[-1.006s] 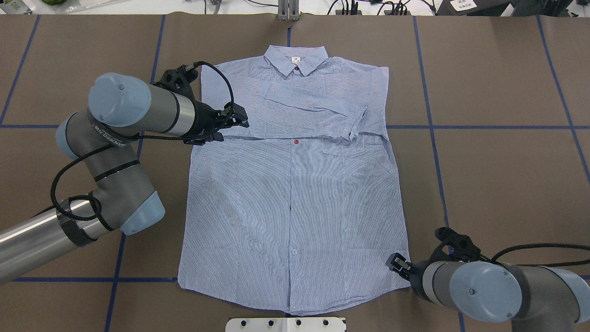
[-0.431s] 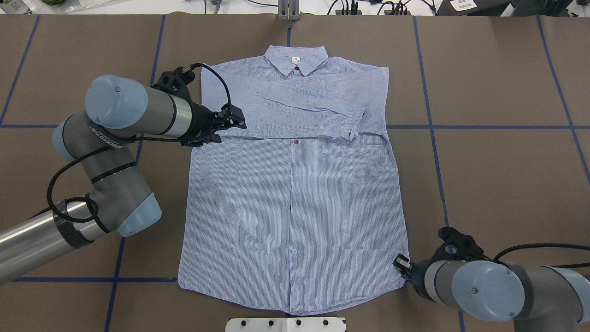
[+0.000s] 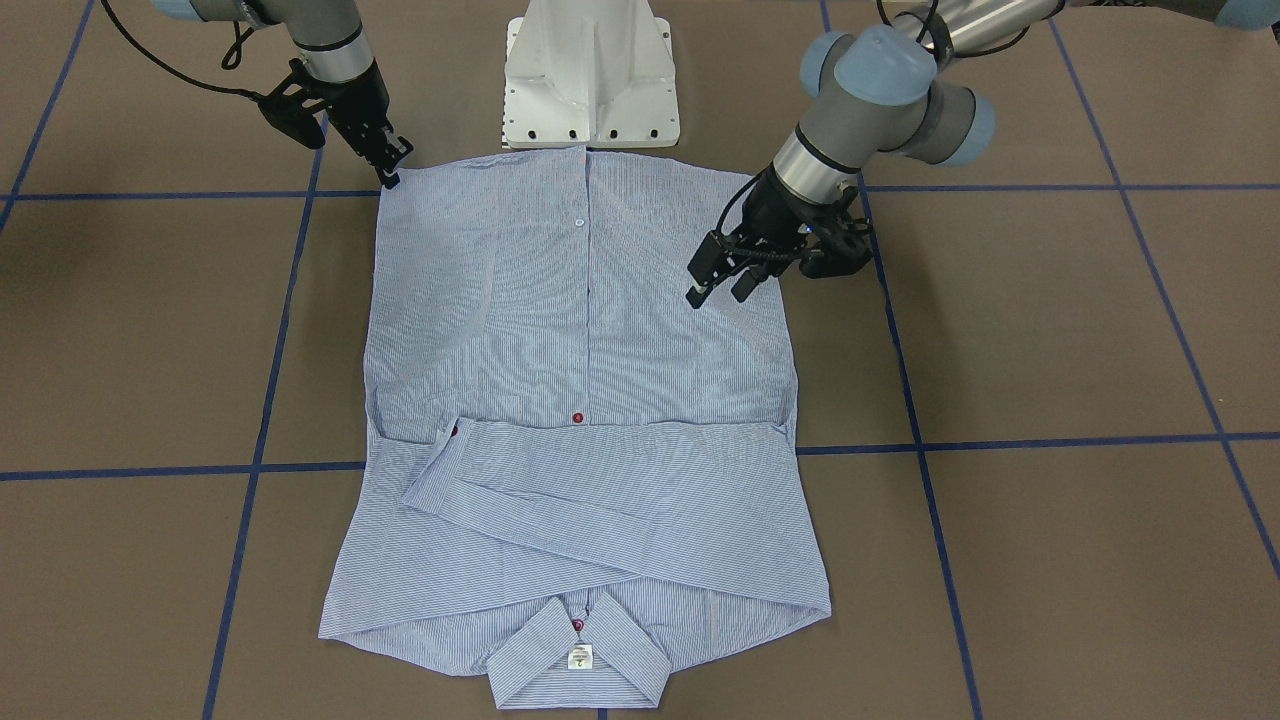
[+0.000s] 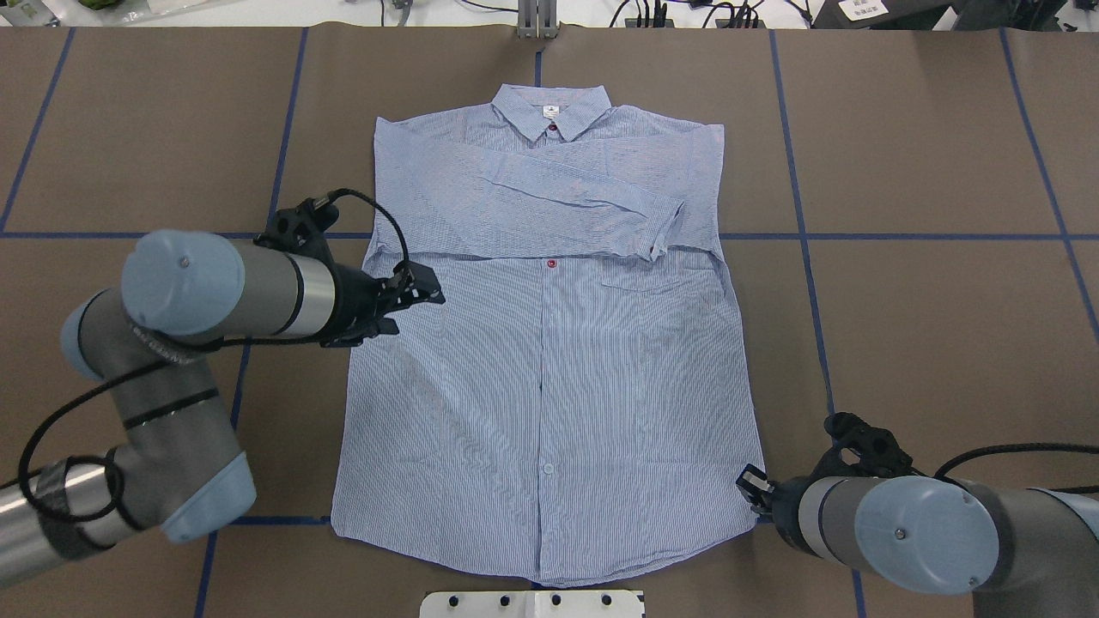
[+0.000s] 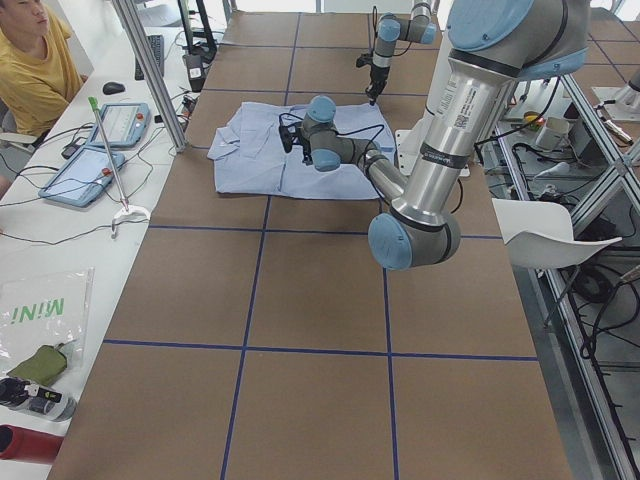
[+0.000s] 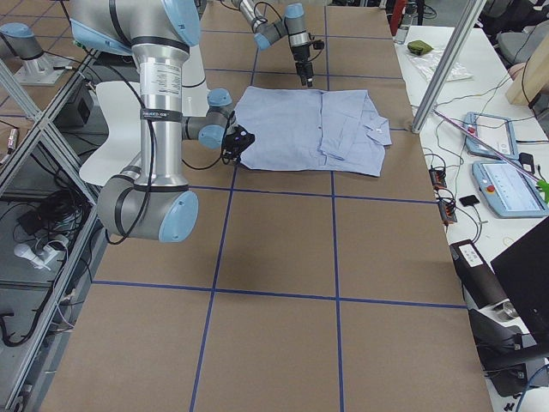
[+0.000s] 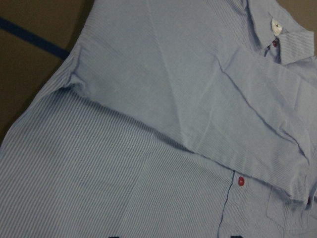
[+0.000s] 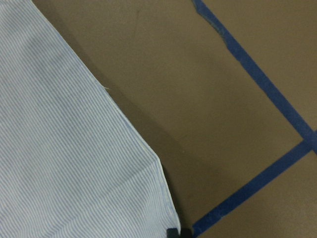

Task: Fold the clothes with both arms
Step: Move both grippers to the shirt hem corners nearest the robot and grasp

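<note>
- A wide table [image 4: 944,129] has a brown cover, divided into big squares by blue tape lines [image 4: 901,236].
- Along one long side, a white bench [image 5: 30,270] carries two tablet-like control panels [image 5: 122,122], cables and a plastic bag [image 5: 40,320].
- A person in a yellow shirt [image 5: 35,75] sits at this bench.
- A slanted metal post [image 5: 150,75] rises near the table edge.
- The light is even and the shadows are soft.

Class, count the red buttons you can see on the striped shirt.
3 red buttons: the collar button, the placket button just below the folded sleeves, and the cuff button. More may hide beneath the sleeves.
</note>
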